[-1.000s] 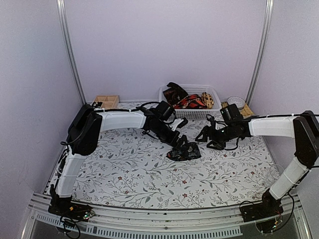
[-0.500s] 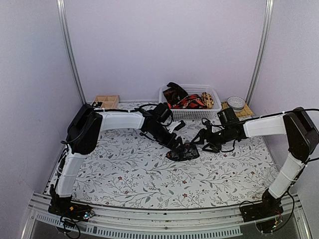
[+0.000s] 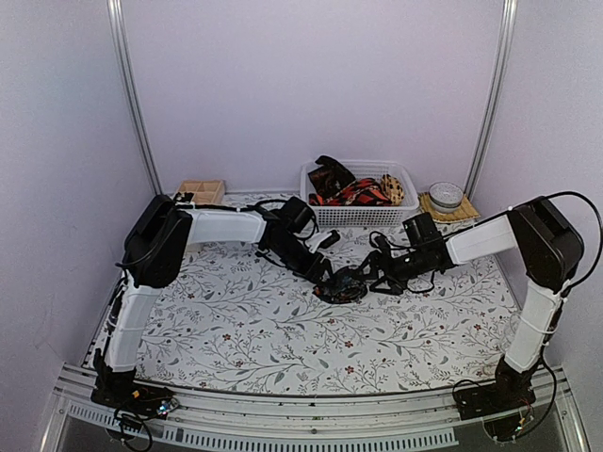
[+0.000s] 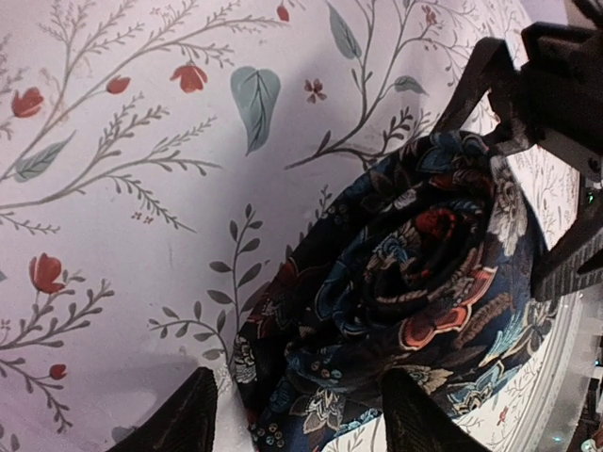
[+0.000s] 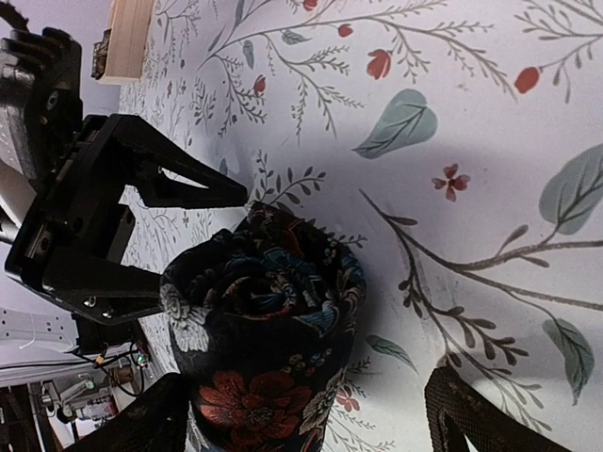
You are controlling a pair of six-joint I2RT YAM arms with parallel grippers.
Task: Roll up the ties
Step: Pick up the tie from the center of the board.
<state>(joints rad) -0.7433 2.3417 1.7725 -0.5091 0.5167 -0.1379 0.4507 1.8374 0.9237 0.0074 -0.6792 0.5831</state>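
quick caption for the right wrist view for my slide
Rolled dark floral tie on the patterned tablecloth, with the left end effector straddling it from the far side.

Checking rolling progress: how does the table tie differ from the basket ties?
The table tie is coiled into a roll; the basket ties lie in a loose heap. The table tie sits on the cloth; the basket ties fill the white basket. The table tie is navy floral; the basket ties include red-black and yellow. All are patterned fabric.

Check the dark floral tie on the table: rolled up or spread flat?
Rolled up. Both wrist views show the dark floral tie wound into a compact coil, its layers spiralling around a centre.
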